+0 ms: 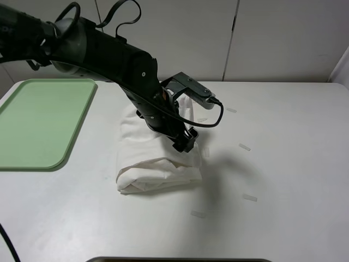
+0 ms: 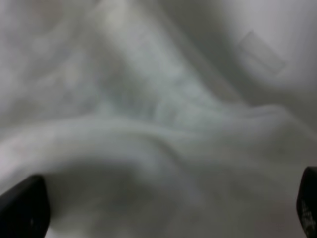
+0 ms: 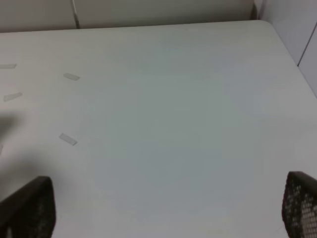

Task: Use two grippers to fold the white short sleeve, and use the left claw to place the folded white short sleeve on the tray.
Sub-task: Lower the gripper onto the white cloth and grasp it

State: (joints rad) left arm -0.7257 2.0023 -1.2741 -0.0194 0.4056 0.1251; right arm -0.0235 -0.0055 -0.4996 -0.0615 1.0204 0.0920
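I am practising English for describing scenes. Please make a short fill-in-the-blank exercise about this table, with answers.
1. The folded white short sleeve lies on the ____.
2. The tray is pale ____.
3. The left claw is ____ above the shirt.
4. The tray holds ____.

Missing words: table; green; open; nothing

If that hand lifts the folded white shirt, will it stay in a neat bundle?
Probably not. The shirt is soft, creased cloth, so it would likely sag and unfold at the edges. It looks light, and the left hand, open over it, may pinch only the top layers.
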